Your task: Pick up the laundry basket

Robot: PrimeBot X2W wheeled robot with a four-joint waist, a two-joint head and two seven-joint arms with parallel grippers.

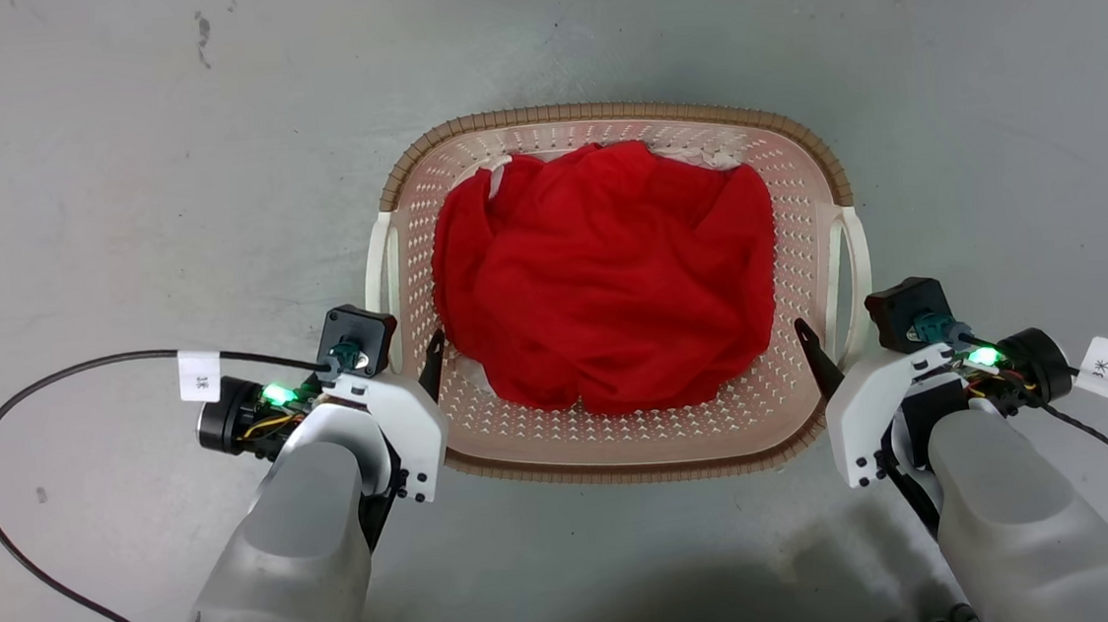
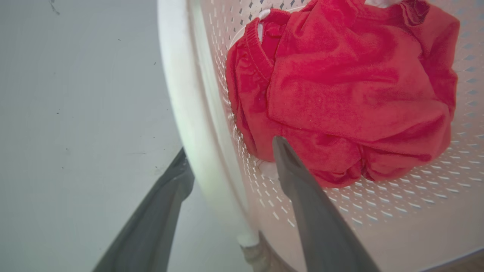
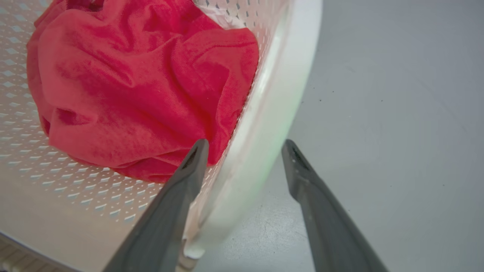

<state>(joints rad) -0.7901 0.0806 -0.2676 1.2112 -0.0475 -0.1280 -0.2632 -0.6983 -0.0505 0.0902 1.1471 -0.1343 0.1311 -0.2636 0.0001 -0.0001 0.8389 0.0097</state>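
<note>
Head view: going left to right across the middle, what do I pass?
Black cable with white tag → white left handle of the pale pink perforated plastic laundry basket → crumpled red cloth → white right handle → another tagged black cable.

Floor [image 1: 109,188]: laundry basket [image 1: 623,429] at centre, with a crumpled garment [image 1: 601,278] lying in its middle. Left handle [image 1: 374,266]: left fingers [image 2: 310,211] at its near end, one inside the basket wall, one outside over the floor. Right handle [image 1: 856,257]: right fingers [image 3: 170,204] set likewise at its near end, one either side.
</note>
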